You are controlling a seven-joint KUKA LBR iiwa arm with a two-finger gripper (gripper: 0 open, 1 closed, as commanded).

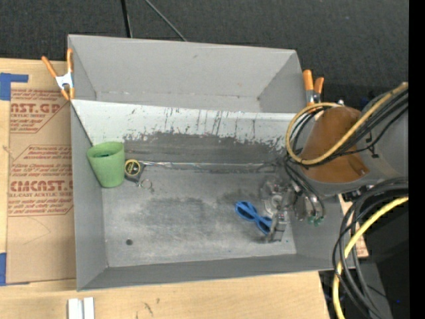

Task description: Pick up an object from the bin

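Gripper low by right wall of bin, against blue handle; grip state unreadable. Floor leftward open up to green cup.

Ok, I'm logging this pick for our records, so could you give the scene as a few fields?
bin: grey metal bin, floor scuffed
tool: tool down near the right wall, next to the blue scissors
blue scissors: blue scissors, or so they look, on the floor at lower right
green cup: green cup by the left wall
tape measure: tape measure, small, just right of the cup
held: cannot tell
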